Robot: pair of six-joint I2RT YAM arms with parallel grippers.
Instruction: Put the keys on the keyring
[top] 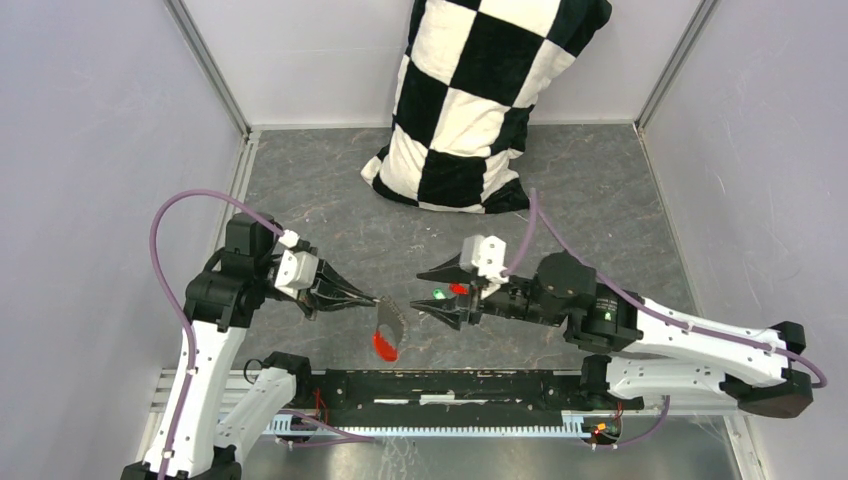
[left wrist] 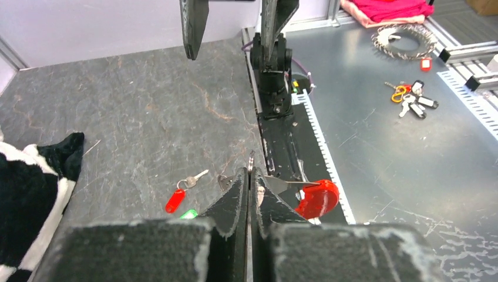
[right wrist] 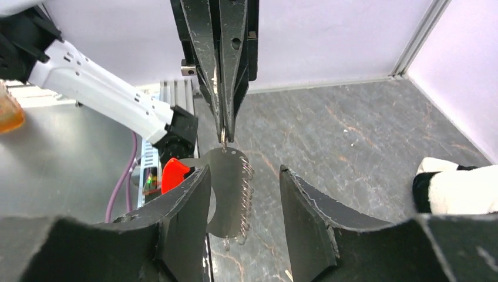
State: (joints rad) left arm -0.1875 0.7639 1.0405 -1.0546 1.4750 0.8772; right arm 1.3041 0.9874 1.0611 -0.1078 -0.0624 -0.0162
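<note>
On grey bench (top: 600, 200), keys (top: 450, 291) lie near centre under R end effector (top: 421, 293), jaws apart; L end effector (top: 372, 299) clamped on hanging keyring (top: 387, 332), so best grip keyring with R end effector.

I am hanging the keyring (top: 388, 325), wire rings on a flat curved grey-and-red fob, from my pinched-shut left gripper (top: 372, 299), and it is blocking the way straight ahead of my spread right gripper (top: 432, 293). The tiny green-headed key (top: 438, 294) and red-headed key (top: 459, 289) are lying, it seems, just under those fingers. The grey stone-patterned tabletop (top: 330, 190) is offering room toward the black-and-white checkered pillow (top: 465, 100). The black base rail (top: 450, 385) is closing off the near side.
</note>
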